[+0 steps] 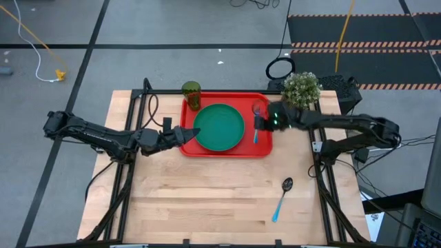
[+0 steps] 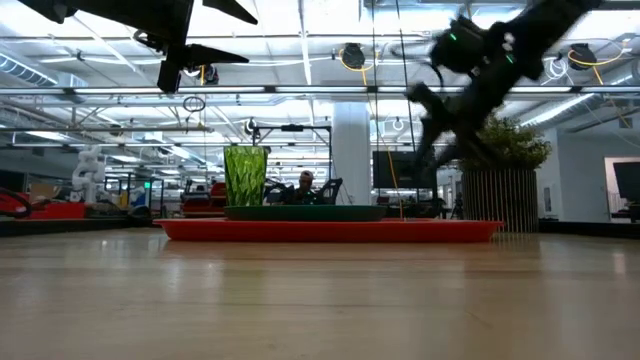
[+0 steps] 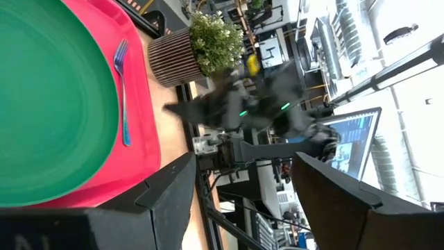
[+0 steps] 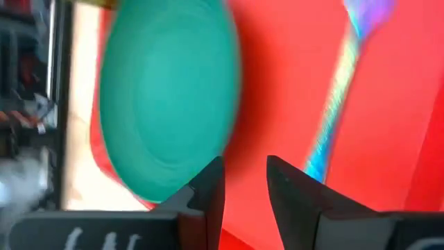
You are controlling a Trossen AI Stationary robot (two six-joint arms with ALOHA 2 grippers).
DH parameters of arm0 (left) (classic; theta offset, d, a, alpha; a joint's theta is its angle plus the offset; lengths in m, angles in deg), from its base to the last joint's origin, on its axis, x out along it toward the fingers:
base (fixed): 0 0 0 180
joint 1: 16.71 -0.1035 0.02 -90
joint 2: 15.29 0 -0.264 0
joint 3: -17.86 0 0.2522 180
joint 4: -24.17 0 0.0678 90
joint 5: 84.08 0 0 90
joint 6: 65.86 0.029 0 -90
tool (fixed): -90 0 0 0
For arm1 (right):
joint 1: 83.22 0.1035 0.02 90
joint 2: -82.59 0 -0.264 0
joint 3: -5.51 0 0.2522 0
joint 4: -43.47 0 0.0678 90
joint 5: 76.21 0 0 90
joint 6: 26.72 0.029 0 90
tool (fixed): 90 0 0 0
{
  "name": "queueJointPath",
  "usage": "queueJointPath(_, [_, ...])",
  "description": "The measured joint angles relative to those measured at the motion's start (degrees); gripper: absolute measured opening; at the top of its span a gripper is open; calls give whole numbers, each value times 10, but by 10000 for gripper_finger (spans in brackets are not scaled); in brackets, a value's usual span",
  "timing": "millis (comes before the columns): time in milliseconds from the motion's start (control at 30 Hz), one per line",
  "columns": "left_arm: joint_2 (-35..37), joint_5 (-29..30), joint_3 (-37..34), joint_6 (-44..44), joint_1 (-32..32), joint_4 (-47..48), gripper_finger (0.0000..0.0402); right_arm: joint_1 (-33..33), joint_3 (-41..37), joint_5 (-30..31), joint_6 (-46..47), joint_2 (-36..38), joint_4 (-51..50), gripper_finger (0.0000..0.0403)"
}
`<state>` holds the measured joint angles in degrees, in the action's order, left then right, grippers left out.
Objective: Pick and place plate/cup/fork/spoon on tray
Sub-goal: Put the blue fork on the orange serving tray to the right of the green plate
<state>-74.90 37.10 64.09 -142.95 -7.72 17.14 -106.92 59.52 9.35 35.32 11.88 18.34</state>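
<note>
Left gripper [image 1: 195,132]: we see it hovering over the left edge of the tray, its fingers spread wide with nothing between them; the left wrist view shows a clear gap between the two dark fingers [image 3: 166,194].

Cup [image 1: 191,94]: it stands upright in the far left corner of the tray, so we count this item as placed.

Tray [image 1: 227,152]: the red tray lies at the far middle of the table and already carries three of the four items.

Plate [image 1: 220,127]: it lies flat in the middle of the tray, just beside the cup; we judge it done.

Fork [image 1: 257,131]: it lies on the tray's red floor just right of the plate, its tines pointing to the far side; we judge it just set down and placed.

Right gripper [image 1: 260,122]: it hangs above the tray's right part, right over the fork; in the right wrist view its fingers [image 4: 208,191] stand a little apart and hold nothing, with the fork's handle lying free beside them.

Spoon [image 1: 282,198]: it is the one item left, lying on the bare wood well apart from the tray, near the right front of the table, bowl towards the tray.

Progress: we reckon three of four pieces are in; what remains is to fetch the spoon, most likely a job for the right arm.
</note>
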Motion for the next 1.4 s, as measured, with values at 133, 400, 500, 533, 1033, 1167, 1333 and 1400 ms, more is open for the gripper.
queueJointPath(133, [0, 0, 0, 1, 0, 0, 241, -16, 155, 36, -162, -50, -154, 89])
queueJointPath(400, [0, 0, 0, 0, 0, 2, 241, -72, 263, -13, -416, -180, -223, 31])
queueJointPath(500, [0, 0, 0, -2, 0, 0, 241, -87, 263, -52, -463, -220, -260, 8])
queueJointPath(533, [0, 0, 0, -2, 2, -2, 241, -89, 263, -59, -477, -231, -276, 4])
queueJointPath(1033, [0, 0, 0, -2, -1, -3, 241, -59, 263, 11, -557, -323, -304, 1])
queueJointPath(1167, [0, 0, 0, -3, -4, -3, 241, -49, 264, 16, -557, -332, -284, 1])
queueJointPath(1333, [0, 0, 0, -7, -4, -3, 241, -35, 264, 20, -548, -333, -248, 0])
queueJointPath(1400, [0, 0, 0, -6, -4, -3, 241, -28, 264, 28, -539, -333, -243, 0])
